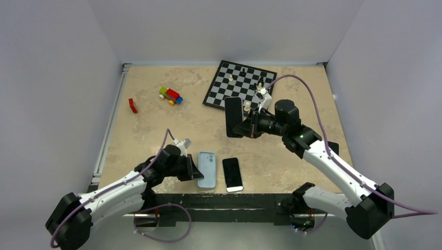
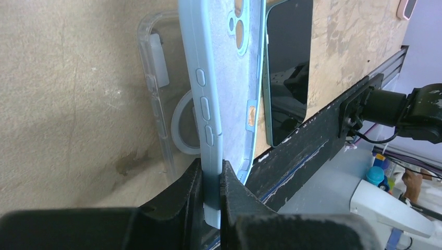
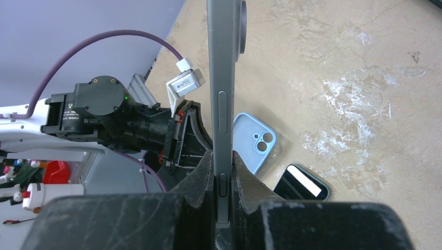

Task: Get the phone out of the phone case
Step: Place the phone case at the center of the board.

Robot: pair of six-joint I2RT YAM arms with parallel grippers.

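The left gripper (image 2: 211, 174) is closed tight on the side wall of the light blue soft phone case (image 2: 235, 104), its two black fingers pinching the rim just below the row of moulded buttons. The case holds no phone: its pale grey lining lies bare and the camera cut-outs show through near its far end. It lies low at the near edge of the beige stone-patterned table (image 1: 156, 130), partly over a clear plastic case (image 2: 156, 114) with a ring printed on its back. Just beside the blue case, on the right, a second black-screened phone (image 1: 232, 174) with a green edge lies flat, screen up. The right gripper (image 3: 223, 162) is clamped on the slim dark grey phone (image 3: 225, 78), gripping it across front and back near one end. This phone is out of the case, held roughly flat above the middle of the table and well apart from the blue case. Edge-on in the wrist view it shows a thin metal frame with side buttons and a raised camera bump near its far end; from above it reads as a dark, plain slab. Beyond it lie a black-and-white chessboard (image 1: 234, 89) with a few pieces, a multicoloured brick toy car (image 1: 171, 96) and a small red brick (image 1: 133, 105).
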